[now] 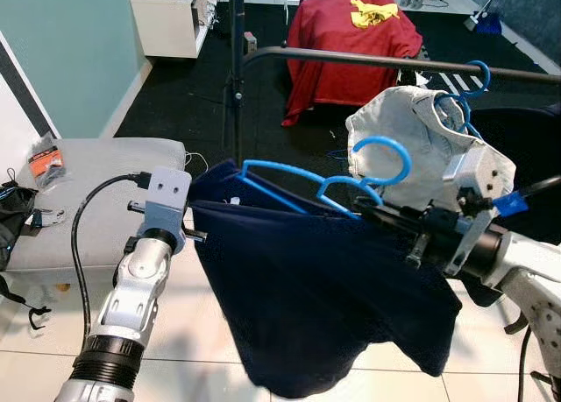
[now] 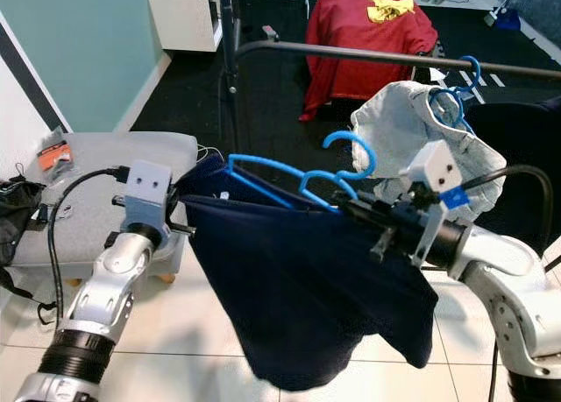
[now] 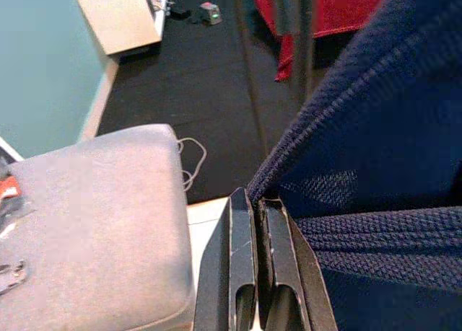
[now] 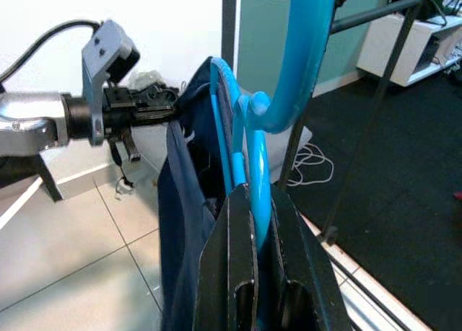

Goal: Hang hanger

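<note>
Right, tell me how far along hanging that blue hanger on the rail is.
Done: the navy garment is partly on the blue hanger, lifted off the floor. In hand: the right gripper is shut on the hanger near its neck, and the left gripper pinches the garment's edge. Left: the hook sits below the black rail, not yet over it.

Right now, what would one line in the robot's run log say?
right gripper: shut on blue plastic hanger | left gripper: shut on navy knit garment | black clothes rail: hanger not yet on
</note>
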Robot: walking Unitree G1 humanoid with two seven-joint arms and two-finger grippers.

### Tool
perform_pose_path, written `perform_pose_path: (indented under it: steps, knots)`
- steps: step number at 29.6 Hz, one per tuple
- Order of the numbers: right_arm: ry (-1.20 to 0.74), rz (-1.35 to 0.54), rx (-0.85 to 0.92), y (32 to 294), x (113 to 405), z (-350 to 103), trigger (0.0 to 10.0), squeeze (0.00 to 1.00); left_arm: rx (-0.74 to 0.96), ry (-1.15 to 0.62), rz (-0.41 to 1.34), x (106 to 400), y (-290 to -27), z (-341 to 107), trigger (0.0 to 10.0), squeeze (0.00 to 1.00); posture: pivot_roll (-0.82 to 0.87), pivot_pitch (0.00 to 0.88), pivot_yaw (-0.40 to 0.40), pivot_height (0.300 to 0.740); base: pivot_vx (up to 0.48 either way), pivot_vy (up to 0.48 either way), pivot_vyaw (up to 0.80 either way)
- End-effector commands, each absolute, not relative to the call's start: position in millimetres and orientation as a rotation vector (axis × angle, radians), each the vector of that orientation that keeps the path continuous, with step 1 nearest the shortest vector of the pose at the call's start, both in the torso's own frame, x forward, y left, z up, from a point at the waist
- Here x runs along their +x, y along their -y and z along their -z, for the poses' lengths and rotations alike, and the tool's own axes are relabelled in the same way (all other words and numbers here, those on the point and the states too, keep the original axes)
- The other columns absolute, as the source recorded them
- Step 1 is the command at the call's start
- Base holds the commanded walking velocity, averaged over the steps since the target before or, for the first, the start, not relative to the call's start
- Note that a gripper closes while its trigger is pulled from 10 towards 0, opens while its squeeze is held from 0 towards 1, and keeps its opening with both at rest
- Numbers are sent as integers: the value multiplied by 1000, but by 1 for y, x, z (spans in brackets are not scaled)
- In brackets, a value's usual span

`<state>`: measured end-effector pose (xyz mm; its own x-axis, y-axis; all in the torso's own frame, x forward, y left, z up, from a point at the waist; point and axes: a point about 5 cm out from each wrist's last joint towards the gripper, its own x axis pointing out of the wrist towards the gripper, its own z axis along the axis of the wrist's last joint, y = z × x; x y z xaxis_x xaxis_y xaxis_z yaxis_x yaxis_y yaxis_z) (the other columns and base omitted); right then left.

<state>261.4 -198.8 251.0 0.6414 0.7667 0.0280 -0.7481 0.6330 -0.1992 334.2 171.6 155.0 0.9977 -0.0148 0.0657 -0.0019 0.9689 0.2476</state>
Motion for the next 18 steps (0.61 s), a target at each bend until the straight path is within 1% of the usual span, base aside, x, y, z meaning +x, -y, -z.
perform_pose_path:
  steps: [1,3,4,6,7,9,11,13,14,16,17,18]
  knots:
    - [185,-829,-177,208,257,-265,0,0,254,-11,-21,330,-179,-138,0,0,-62,142,-26,740,0,0,0]
    - [161,-851,-184,206,256,-262,0,0,251,-1,-12,330,-175,-139,0,0,-62,143,-26,740,0,0,0]
    - [103,-859,-229,204,256,-252,0,0,236,40,-7,333,-171,-149,0,0,-64,146,-28,740,0,0,0]
    - [103,-859,-229,204,256,-252,0,0,236,40,-7,333,-171,-149,0,0,-64,146,-28,740,0,0,0]
    - [47,-858,-295,203,257,-242,0,0,233,85,-9,337,-170,-160,0,0,-62,148,-29,740,0,0,0]
    - [47,-858,-295,203,257,-242,0,0,233,85,-9,337,-170,-160,0,0,-62,148,-29,740,0,0,0]
    - [-27,-865,-347,202,257,-229,0,0,246,158,-42,346,-174,-182,0,0,-59,151,-30,740,0,0,0]
    - [-27,-865,-347,202,257,-229,0,0,246,158,-42,346,-174,-182,0,0,-59,151,-30,740,0,0,0]
    - [-102,-877,-412,205,255,-219,0,0,253,190,-73,352,-181,-195,0,0,-63,152,-28,740,0,0,0]
    - [-102,-877,-412,205,255,-219,0,0,253,190,-73,352,-181,-195,0,0,-63,152,-28,740,0,0,0]
    - [-160,-884,-462,208,253,-210,0,0,266,224,-85,359,-185,-210,0,0,-62,154,-27,740,0,0,0]
    - [-160,-884,-462,208,253,-210,0,0,266,224,-85,359,-185,-210,0,0,-62,154,-27,740,0,0,0]
